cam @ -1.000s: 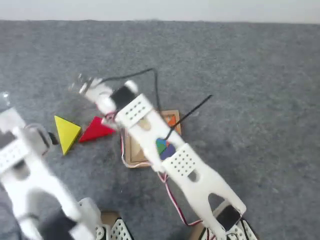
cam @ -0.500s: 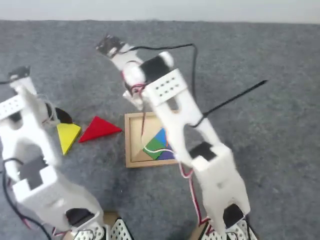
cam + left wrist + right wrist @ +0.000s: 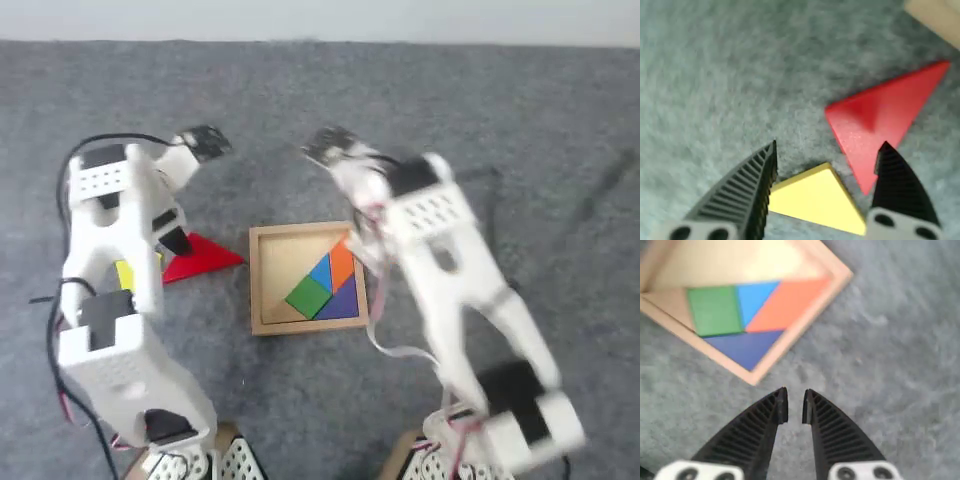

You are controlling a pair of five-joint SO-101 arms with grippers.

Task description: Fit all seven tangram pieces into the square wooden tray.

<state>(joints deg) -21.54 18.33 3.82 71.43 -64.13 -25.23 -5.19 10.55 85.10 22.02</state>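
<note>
The square wooden tray (image 3: 258,282) lies mid-table and holds a green square (image 3: 310,296), a blue triangle (image 3: 322,270), an orange piece (image 3: 342,262) and a purple piece (image 3: 346,302). Left of it lie a red triangle (image 3: 205,257) and a yellow triangle (image 3: 124,275), half hidden by the left arm. My left gripper (image 3: 830,145) is open low over the carpet, the yellow triangle (image 3: 815,197) between its fingers and the red triangle (image 3: 885,107) just beyond. My right gripper (image 3: 795,392) hovers shut and empty off a corner of the tray (image 3: 840,275).
Grey carpet covers the whole table, with open room behind and to the right of the tray. Both arm bases stand at the near edge. Cables trail from the right arm (image 3: 440,260) beside the tray's right side.
The right arm swung from above the tray's left side to its right side, uncovering the pieces. The left arm came forward and now stands over the yellow triangle.
</note>
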